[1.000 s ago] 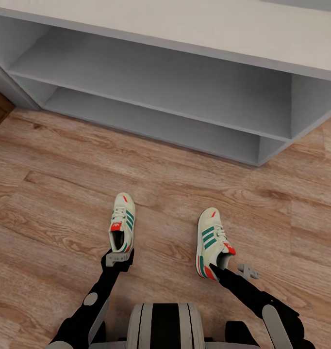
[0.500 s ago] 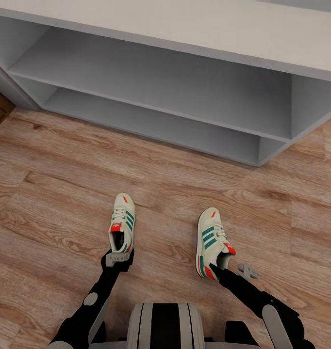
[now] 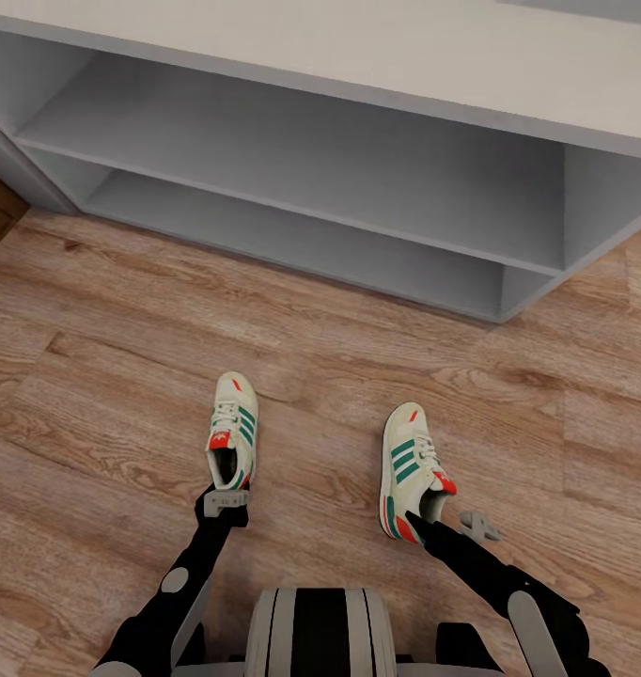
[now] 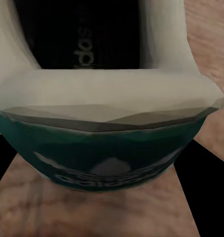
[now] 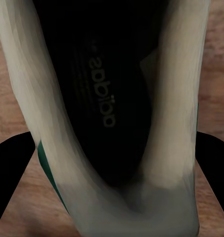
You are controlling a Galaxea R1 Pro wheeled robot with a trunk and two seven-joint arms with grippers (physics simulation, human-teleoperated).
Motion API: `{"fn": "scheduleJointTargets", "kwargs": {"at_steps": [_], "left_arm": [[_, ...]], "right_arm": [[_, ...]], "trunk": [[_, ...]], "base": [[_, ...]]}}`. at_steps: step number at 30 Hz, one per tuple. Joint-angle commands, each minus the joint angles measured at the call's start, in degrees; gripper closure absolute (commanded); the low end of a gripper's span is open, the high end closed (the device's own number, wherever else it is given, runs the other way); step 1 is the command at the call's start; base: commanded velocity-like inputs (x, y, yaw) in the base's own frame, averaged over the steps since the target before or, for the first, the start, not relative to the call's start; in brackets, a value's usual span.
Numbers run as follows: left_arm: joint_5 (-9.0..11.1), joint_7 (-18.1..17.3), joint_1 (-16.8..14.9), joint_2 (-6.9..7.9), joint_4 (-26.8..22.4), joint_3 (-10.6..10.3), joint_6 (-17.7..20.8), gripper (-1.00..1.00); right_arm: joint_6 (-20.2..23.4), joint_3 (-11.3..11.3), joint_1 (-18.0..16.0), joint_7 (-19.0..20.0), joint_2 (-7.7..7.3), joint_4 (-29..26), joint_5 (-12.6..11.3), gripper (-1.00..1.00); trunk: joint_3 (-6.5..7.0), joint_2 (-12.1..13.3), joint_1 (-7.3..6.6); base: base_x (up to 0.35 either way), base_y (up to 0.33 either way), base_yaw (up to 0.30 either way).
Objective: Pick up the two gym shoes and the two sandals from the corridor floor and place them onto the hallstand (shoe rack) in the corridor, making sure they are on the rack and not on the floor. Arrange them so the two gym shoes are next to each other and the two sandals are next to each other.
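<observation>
- Left gym shoe [image 3: 232, 430]: on the corridor floor [image 3: 104, 376], toe toward the hallstand [image 3: 358, 169], heel at the left gripper [image 3: 226, 501]; that gripper's fingers sit either side of the heel, whether they clamp it cannot be told
- Right gym shoe [image 3: 410, 468]: on the floor, well apart from the first; right gripper [image 3: 424, 520] at its heel collar, grip state cannot be told
- Hallstand: two open shelf tiers, beyond both shoes
</observation>
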Motion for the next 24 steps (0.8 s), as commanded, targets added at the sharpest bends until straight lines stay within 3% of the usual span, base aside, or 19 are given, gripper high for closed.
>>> {"fn": "scheduleJointTargets", "kwargs": {"at_steps": [1,24], "left_arm": [[0.2,-0.3,0.0,0.0,0.0,0.0,-0.1,1.0],[0.2,-0.3,0.0,0.02,0.0,0.0,-0.1,1.0]], "right_arm": [[0.3,-0.1,0.0,0.2,0.02,0.0,0.0,1.0],[0.3,-0.1,0.0,0.2,0.04,0.0,0.0,1.0]], "trunk": [[-0.02,0.0,-0.01],[-0.02,0.0,-0.01]], "base": [[0.0,0.0,0.0],[0.0,0.0,0.0]]}}
